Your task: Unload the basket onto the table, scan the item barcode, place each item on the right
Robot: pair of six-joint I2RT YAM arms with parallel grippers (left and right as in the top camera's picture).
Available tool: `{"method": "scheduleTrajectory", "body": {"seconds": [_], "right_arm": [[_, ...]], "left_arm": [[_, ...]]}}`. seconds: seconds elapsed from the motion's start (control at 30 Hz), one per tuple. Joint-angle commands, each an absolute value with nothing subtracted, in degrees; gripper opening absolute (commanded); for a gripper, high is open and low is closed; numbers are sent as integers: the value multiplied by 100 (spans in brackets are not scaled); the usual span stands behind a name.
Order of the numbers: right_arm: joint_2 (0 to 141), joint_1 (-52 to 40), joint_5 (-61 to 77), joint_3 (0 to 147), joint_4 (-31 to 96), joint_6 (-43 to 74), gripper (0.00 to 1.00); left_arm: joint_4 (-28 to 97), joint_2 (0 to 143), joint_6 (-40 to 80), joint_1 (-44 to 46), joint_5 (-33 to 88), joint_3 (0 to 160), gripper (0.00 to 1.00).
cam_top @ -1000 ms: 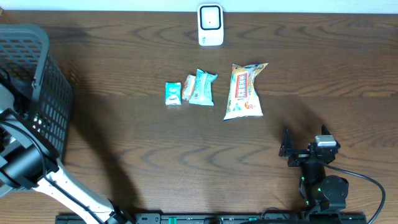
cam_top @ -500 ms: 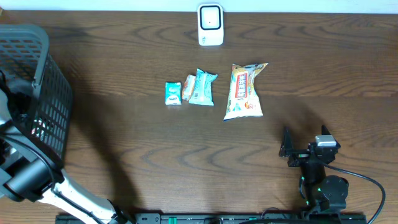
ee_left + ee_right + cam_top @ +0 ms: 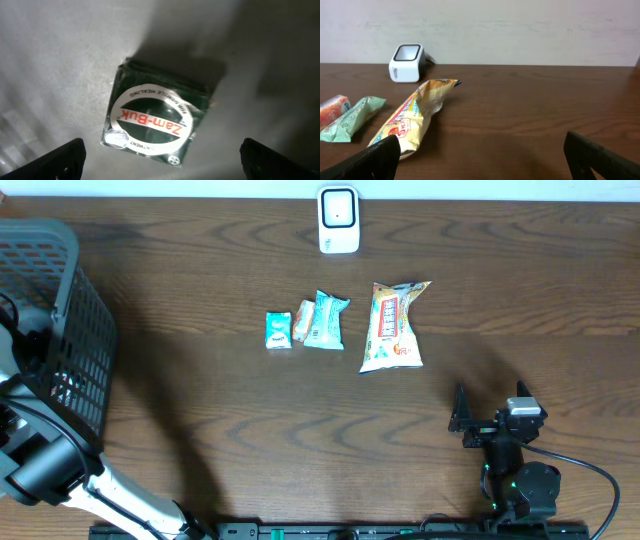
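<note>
Only the left wrist view shows the ointment box [image 3: 155, 117] lying free before the wide-spread left gripper [image 3: 162, 152]; overhead, the basket [image 3: 60, 290] hides it, and the right gripper [image 3: 482, 152] gapes empty near the snacks [image 3: 412, 117].

Left arm [image 3: 55, 470] reaches into the basket [image 3: 60, 240], left gripper [image 3: 161, 160] pointing down, jaws spread wide and empty. Right arm [image 3: 520, 480] sits folded well apart from the basket, right gripper [image 3: 482, 161] likewise wide and empty

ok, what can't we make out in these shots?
- Ointment box: barcode, left wrist view shows only its label side.
- Basket contents: overhead, mesh wall and frame edge hide them.
- Small teal packet: overhead, print too small.
- Snack bag: right wrist, lower end behind the finger.
</note>
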State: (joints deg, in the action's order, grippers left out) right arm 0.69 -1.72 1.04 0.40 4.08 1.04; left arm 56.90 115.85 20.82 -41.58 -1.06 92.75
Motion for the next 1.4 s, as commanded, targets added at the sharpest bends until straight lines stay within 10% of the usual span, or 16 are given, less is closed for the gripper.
{"method": "scheduleTrajectory", "body": {"seconds": [0.0,1.0,1.37], "right_arm": [[54,-202,78,32,432,165,99],[54,-202,78,32,432,165,99],[54,-202,78,32,432,165,99]], "left_arm": [[5522,11574,2108,-4185,-628,8930,98],[4639,11375,2023,-4182,-648,8357,80],[4230,8527,2029,-4182,-344,8440,80]]}}
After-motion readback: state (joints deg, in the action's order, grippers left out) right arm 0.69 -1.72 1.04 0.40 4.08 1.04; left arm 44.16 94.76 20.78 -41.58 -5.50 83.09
